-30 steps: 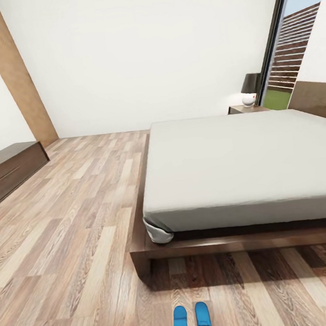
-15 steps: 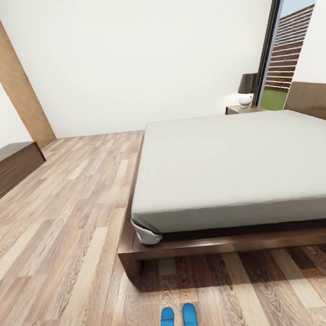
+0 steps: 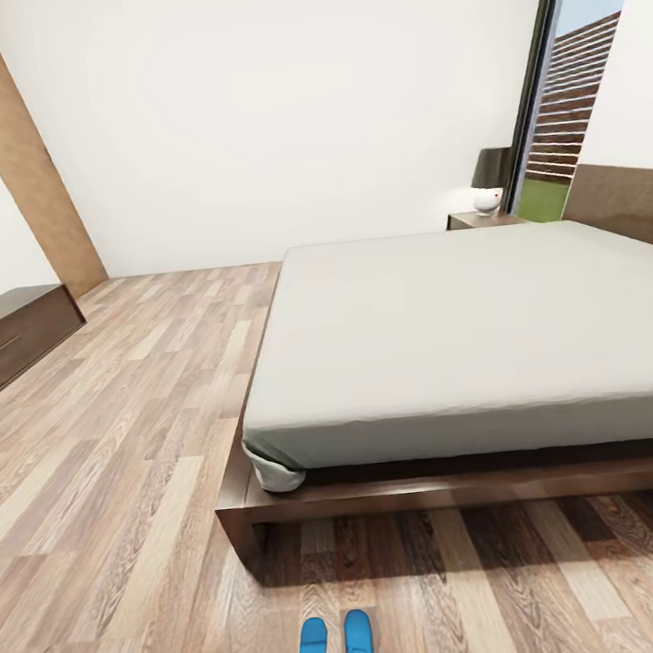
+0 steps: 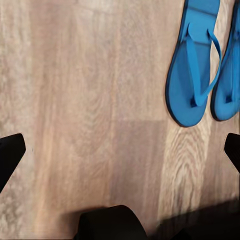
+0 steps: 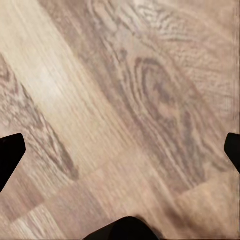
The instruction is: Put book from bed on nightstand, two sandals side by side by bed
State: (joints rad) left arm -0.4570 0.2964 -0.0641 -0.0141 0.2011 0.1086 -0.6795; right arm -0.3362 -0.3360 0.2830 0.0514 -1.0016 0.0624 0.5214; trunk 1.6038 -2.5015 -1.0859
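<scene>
Head camera looks across my low, wide dark-brown wooden platform bed with its flat light-grey mattress, which fills the right half of the bedroom's light brown wood-plank floor. Just beyond the bed's far corner stands a low, glossy dark-brown nightstand carrying a lamp with a dark shade and round white base, set against a tall dark-framed window. I cannot see the paperback on the mattress from here; a small pale shape at the frame's right edge is too cut off to identify. A longer low dark bench sits against the left wall. On the floor, near the foot of the bed and apart from its frame, my pair of flat bright blue flip-flops lies side by side, parallel, heels toward the bed. From the left wrist camera the same sandals show with their straps up, almost touching each other, and my left pincer hangs over bare planks beside them, its dark fingertips spread wide with nothing between. My right pincer is likewise spread apart over bare wood grain, holding nothing.
</scene>
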